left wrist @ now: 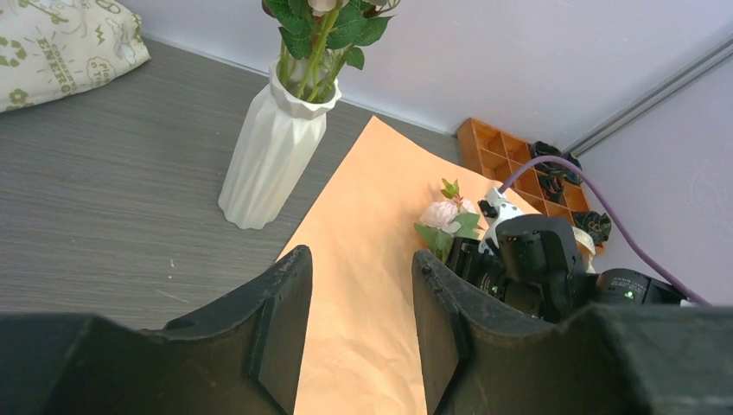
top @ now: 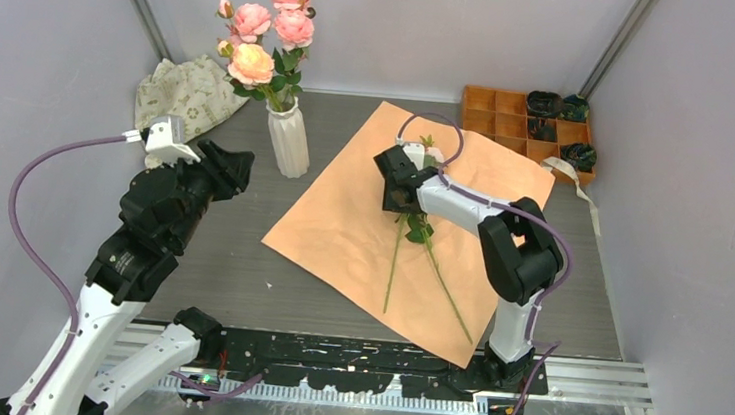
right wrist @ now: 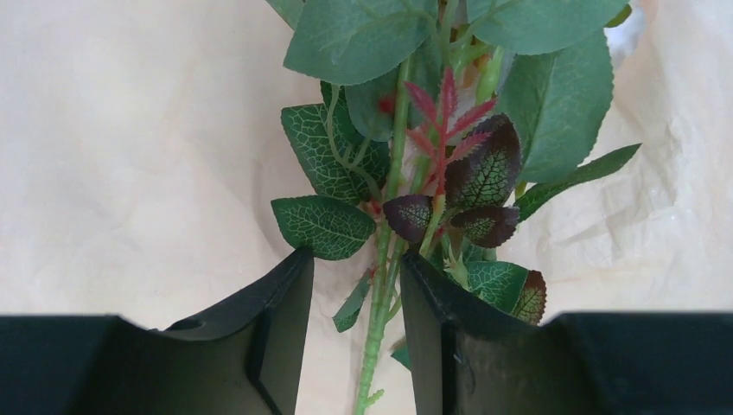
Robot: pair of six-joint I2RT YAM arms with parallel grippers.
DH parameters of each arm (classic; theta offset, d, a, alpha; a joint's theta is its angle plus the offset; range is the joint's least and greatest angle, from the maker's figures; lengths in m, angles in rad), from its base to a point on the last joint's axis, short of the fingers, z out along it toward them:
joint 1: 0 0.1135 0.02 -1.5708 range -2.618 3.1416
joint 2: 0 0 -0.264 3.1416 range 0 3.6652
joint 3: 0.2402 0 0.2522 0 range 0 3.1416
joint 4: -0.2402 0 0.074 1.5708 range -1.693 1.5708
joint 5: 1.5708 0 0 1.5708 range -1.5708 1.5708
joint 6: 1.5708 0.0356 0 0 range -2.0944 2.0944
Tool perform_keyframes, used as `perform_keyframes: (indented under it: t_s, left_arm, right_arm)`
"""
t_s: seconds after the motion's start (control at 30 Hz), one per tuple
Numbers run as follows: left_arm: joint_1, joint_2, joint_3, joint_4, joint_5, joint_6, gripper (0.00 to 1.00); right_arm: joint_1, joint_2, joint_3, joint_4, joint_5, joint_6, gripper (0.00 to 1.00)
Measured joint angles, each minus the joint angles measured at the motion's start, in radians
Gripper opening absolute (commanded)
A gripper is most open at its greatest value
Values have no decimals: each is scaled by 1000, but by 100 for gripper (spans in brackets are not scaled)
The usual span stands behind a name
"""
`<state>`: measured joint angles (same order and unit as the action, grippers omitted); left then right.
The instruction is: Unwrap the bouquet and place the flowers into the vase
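The white ribbed vase (top: 288,140) (left wrist: 272,156) stands at the back left and holds several pink and peach flowers (top: 269,28). The bouquet's orange paper (top: 343,215) lies spread flat on the table. On it lie two more flowers, their green stems (top: 394,260) (right wrist: 380,285) pointing toward me and a pale bloom (left wrist: 441,213) at the far end. My right gripper (top: 401,185) (right wrist: 354,268) is low over the paper. Its jaws straddle only the left stem among the leaves, with a gap still showing on the left. My left gripper (top: 231,171) (left wrist: 359,268) hovers open and empty left of the paper.
A cream patterned cloth bag (top: 188,91) (left wrist: 60,47) lies in the back left corner behind the vase. An orange compartment tray (top: 512,120) with dark items sits at the back right, and a cream ribbon (top: 572,180) lies beside it.
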<state>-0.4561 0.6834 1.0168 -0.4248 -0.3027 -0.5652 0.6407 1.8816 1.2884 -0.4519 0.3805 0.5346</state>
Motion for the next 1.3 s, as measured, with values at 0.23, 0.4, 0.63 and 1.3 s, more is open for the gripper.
perform_keyframes:
  t_s: [0.23,0.4,0.63,1.3]
  left_arm:
    - [0,0,0,0,0,0,47]
    - [0,2,0,1,0,-3,47]
    - [0,4,0,0,0,-4,47]
    - [0,5,0,0,0,-4,46]
  right_arm:
    - [-22,4,26,-8,-6,0,46]
    - [-21,11,29,-21,-6,-2,29]
    - [-21,83,58,-45,-8,-2,17]
    - [18,-57,184,-116,-60,-53,1]
